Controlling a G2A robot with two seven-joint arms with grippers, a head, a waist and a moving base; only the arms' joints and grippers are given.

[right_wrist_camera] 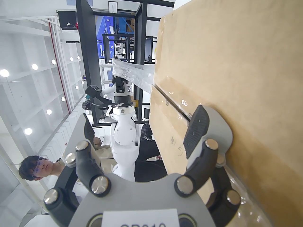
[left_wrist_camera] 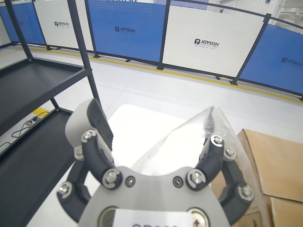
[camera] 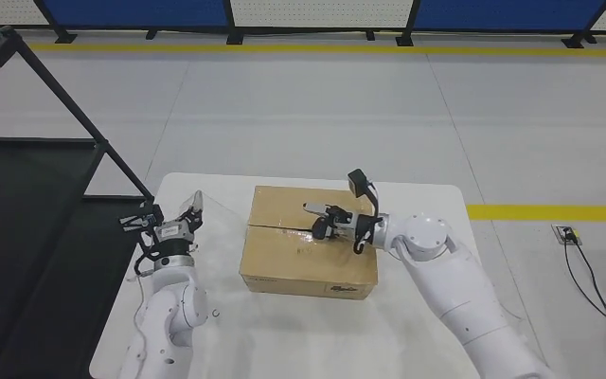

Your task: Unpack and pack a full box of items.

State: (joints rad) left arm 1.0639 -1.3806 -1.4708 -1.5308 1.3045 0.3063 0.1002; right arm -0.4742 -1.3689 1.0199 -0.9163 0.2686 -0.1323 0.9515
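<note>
From the top view, the box point(camera: 303, 256) sits shut on the white surface point(camera: 417, 313), and its flaps meet at a seam point(camera: 275, 225) across the lid. My right jaws lie over the lid, close to that seam, spread apart. My left jaws are off the side of the box that faces the black rack point(camera: 47, 218), raised above the surface.

In my left wrist view, the left jaws stand wide with nothing clamped between them. A strip of clear tape point(left_wrist_camera: 180, 138) clings to one finger point(left_wrist_camera: 210, 121) and trails down past my wrist plate. The other finger's ribbed pad point(left_wrist_camera: 99, 124) is bare. A corner of the box point(left_wrist_camera: 272, 157) is just beside that taped finger, and the rack point(left_wrist_camera: 35, 83) stands on the other side.

In my right wrist view, the right jaws are wide too and hold nothing. One ribbed pad point(right_wrist_camera: 196, 131) sits right by the seam point(right_wrist_camera: 170, 100) on the box point(right_wrist_camera: 225, 60). I cannot tell whether it touches the cardboard. Farther off, the tape point(right_wrist_camera: 132, 74) stretches from the box's edge up to my left jaws.
</note>
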